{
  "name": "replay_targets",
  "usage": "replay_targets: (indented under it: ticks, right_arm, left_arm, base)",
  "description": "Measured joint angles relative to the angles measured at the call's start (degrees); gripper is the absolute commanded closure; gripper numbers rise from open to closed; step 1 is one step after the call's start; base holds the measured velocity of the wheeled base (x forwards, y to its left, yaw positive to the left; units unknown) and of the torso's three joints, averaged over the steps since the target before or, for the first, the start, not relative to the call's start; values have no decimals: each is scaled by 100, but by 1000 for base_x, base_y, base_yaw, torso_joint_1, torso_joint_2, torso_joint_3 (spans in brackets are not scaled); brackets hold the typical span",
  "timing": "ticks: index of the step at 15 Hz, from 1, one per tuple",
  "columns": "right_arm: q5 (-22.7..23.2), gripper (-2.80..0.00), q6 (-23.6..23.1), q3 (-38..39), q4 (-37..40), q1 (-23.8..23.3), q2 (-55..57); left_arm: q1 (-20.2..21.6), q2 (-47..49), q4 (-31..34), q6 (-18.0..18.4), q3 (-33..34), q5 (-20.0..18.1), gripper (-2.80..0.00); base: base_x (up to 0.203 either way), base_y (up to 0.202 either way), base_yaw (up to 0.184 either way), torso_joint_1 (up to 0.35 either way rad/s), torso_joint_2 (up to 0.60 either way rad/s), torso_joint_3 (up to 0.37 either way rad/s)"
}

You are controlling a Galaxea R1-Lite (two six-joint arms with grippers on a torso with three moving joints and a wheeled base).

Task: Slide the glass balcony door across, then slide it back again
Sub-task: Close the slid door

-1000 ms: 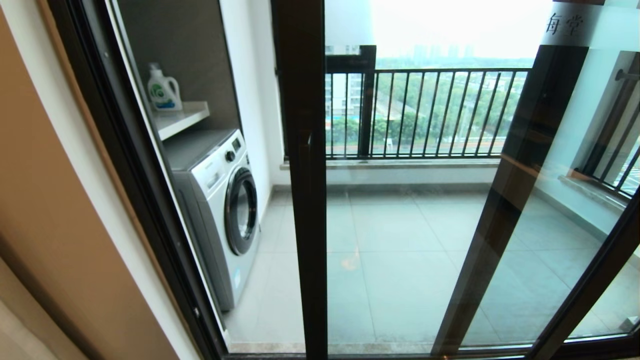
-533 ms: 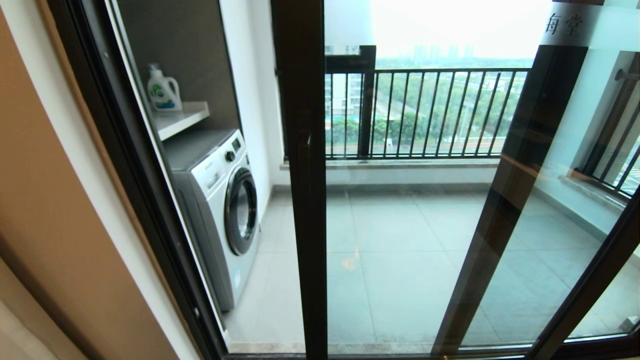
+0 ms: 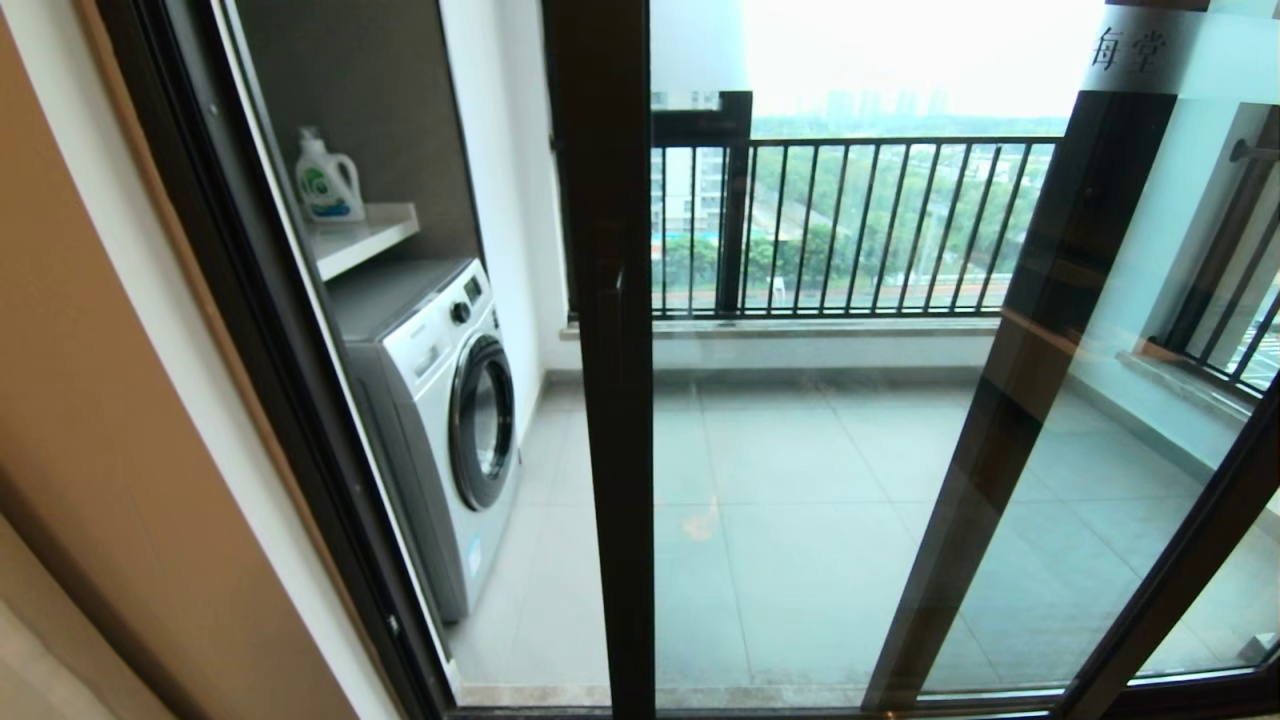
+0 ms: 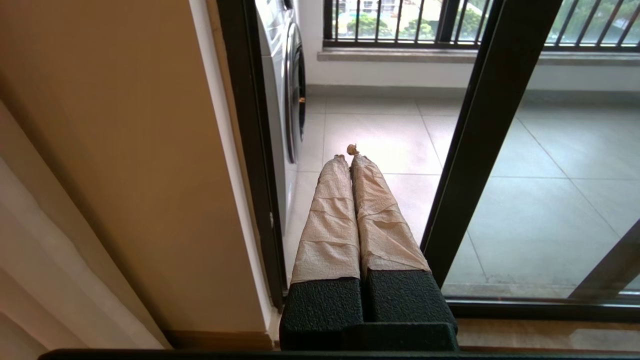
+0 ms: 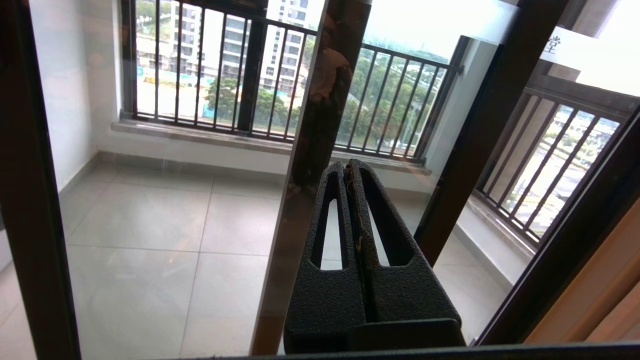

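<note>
- My left end effector (image 4: 348, 159) is closed on nothing, near the doorway's left edge, apart from the door (image 3: 610, 400).
- My right end effector (image 5: 348, 172) is closed, facing the glass.
- The door's dark frame stands mid-opening; a washing machine (image 3: 450, 410) sits left beyond, railing (image 3: 850, 220) behind.

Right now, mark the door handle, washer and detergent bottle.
door handle (image 3: 607, 300), head view, mid bar.
washer (image 3: 440, 400), head view, front panel.
detergent bottle (image 3: 326, 185), head view, label.

Bright overcast daylight floods through the glass; sky blown out, edges warped.
</note>
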Motion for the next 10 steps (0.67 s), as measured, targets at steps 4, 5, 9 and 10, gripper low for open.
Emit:
replay_targets:
  ticks: [4,5,9,10]
  right_arm:
    - [92,0,-434,191,578,79,-781]
    - [175,0,-468,339,776,86,-1017]
    - [351,0,-26,1278,1040,92,-1476]
    - [423,0,81,1657,906,94,-1516]
  left_arm:
    - [-2,0,0,-2,0,0,0]
    - [-2,0,0,0,0,2,0]
    - [0,0,0,0,0,0,0]
    - [0,0,0,2,0,0,0]
  base:
    - [0,0,0,0,0,0]
    - [0,0,0,0,0,0]
    - [0,0,0,0,0,0]
    - [0,0,0,0,0,0]
